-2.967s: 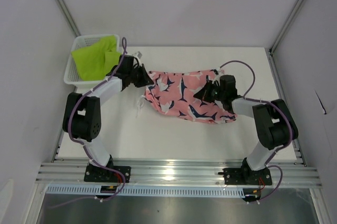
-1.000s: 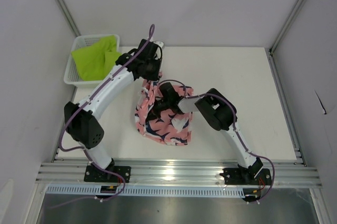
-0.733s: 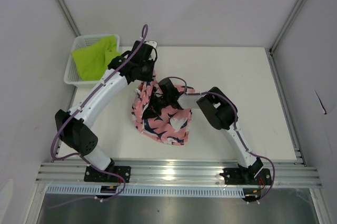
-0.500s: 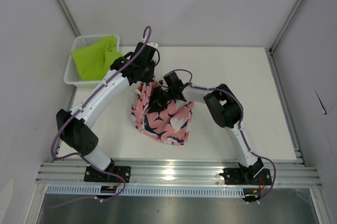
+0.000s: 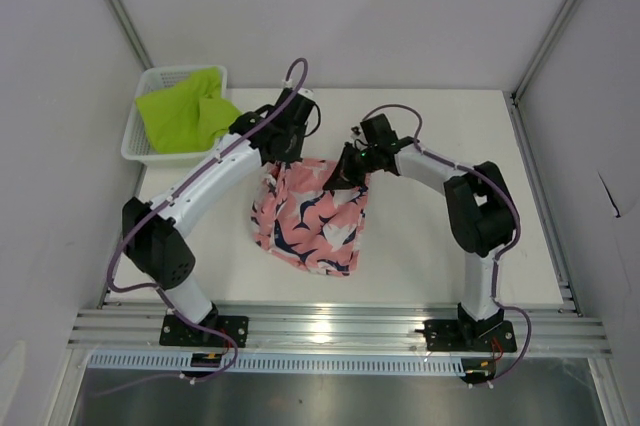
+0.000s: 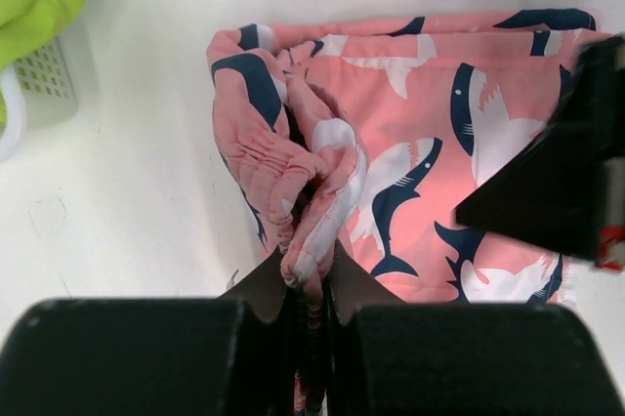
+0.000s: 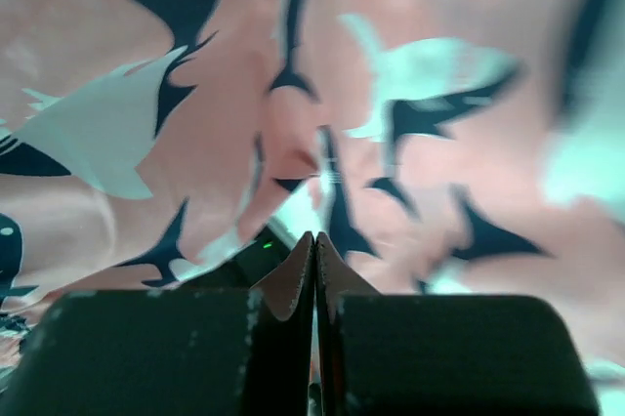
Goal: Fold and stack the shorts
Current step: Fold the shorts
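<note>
Folding the coral-pink shorts (image 5: 310, 221), with the stacking step not yet begun
The pair lies bunched and roughly doubled at mid table (image 5: 440, 246). The left gripper (image 6: 309, 277) is clamped on a gathered ridge at its far-left corner, and the right gripper (image 7: 314, 245) has its jaws together over the middle of the shorts. The lime-green shorts (image 5: 180, 111) sit in the basket (image 5: 135, 151), well apart. Judgement: the next move calls for drawing the far edge taut and laying it flat before another fold. The left wrist view shows the pinch plainly; the right wrist view, blurred and filled with cloth, does not show whether fabric is caught; the overhead and left wrist views show both pairs
</note>
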You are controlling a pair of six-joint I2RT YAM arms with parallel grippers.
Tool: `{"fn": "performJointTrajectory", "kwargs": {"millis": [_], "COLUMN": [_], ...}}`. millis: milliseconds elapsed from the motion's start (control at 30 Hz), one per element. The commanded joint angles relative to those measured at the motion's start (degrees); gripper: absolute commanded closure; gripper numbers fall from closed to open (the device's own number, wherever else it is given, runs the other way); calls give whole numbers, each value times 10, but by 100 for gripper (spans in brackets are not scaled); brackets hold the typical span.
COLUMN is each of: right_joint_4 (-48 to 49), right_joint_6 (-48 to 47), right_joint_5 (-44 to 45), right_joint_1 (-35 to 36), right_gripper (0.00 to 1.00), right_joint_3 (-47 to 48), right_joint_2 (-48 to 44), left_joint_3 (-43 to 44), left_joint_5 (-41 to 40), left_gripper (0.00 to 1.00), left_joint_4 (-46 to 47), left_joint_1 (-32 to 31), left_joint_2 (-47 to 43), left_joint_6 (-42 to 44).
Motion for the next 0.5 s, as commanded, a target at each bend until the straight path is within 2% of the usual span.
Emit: {"fn": "performJointTrajectory", "kwargs": {"millis": [0, 200, 467], "right_joint_4": [-62, -66, -64], "right_joint_6": [-70, -117, -142], "right_joint_5": [78, 140, 208], "right_joint_1": [-39, -65, -69], "right_gripper": [100, 100, 100], "right_joint_3": [-33, -61, -48], "right_joint_2": [-39, -42, -3], "left_joint_3": [18, 34, 109], "left_joint_5": [-31, -72, -143], "left_gripper": [92, 92, 91], "left_joint_4": [-3, -18, -92], "left_joint_1": [-19, -55, -102], "left_joint_2": [8, 46, 139], "left_joint_6": [-26, -54, -121]}}
